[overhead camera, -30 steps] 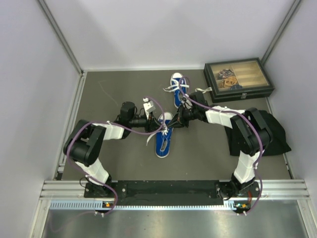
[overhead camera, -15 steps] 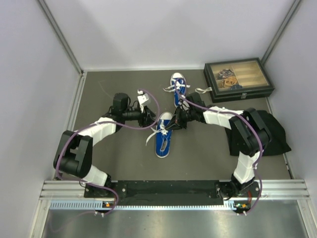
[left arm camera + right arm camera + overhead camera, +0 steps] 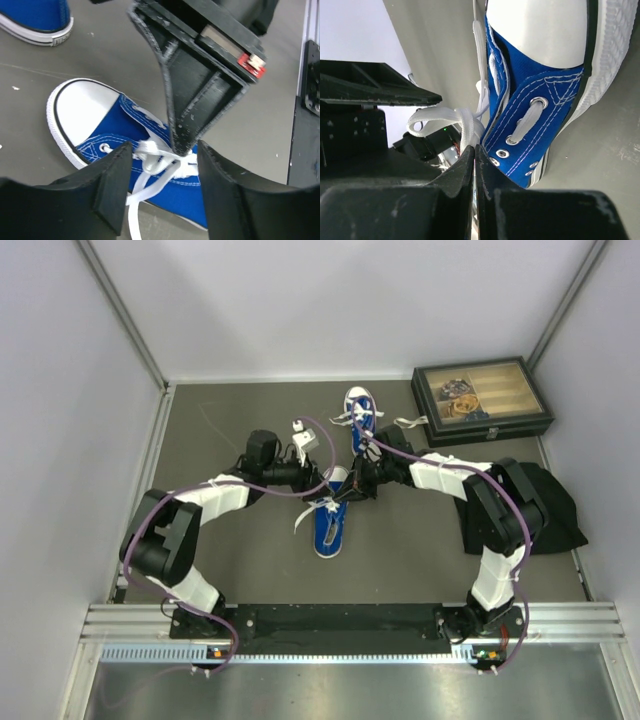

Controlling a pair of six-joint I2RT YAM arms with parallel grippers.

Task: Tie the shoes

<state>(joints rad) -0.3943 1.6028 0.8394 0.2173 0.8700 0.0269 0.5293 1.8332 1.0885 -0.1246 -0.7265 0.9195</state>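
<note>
The right gripper (image 3: 474, 148) has its fingers pressed together, pinching a loop of white lace (image 3: 445, 114) just above the eyelets, apparently to keep that loop taut and lifted so it can be worked. Facing it, the left gripper (image 3: 164, 152) stands spread, its jaws straddling the bunched lace at the tongue and holding nothing, probably lined up to take the other strand. Both meet over the near shoe (image 3: 328, 525), which lies on its sole mid-table, toe pointing away from the arm bases. The far shoe (image 3: 358, 425) sits apart behind it on the table (image 3: 250, 570). A box (image 3: 480, 400) and a dark cloth (image 3: 555, 510) lie off to the right, clear of the work.
</note>
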